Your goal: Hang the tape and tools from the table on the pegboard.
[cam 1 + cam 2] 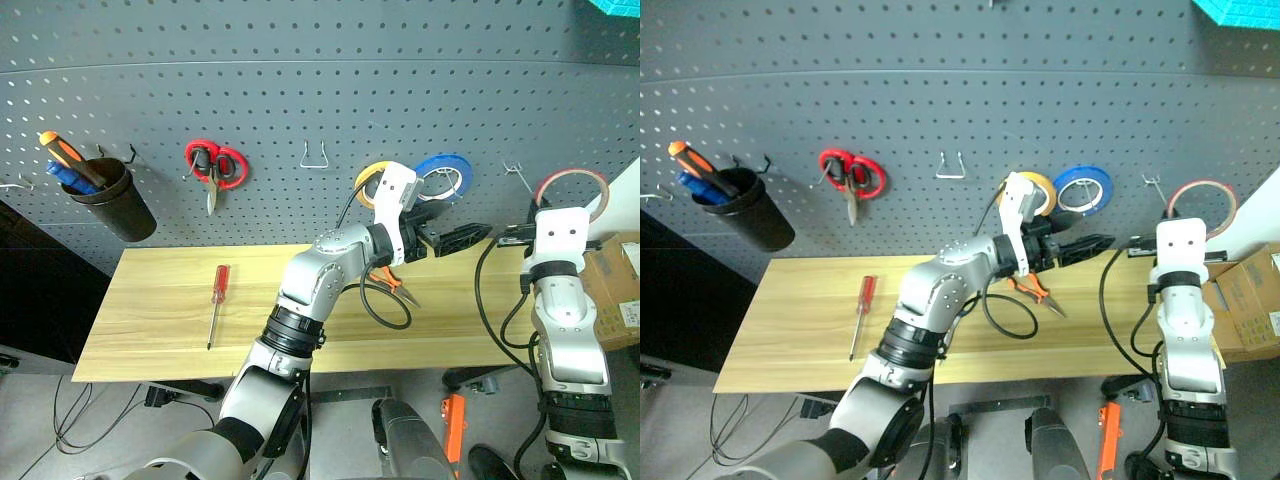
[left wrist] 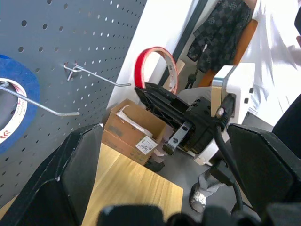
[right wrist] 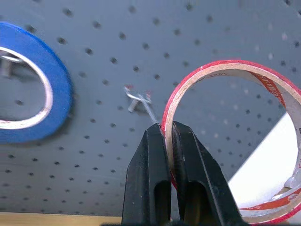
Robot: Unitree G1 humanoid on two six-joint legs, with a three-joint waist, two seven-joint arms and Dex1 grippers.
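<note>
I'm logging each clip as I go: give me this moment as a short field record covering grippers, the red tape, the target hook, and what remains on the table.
right gripper: shut on the red tape, raised in front of the pegboard
left gripper: open, holding nothing, pointing toward the right arm
target hook: bare, between the blue roll and the held tape
tape hung: not yet
on table: red-handled screwdriver, pliers
</note>
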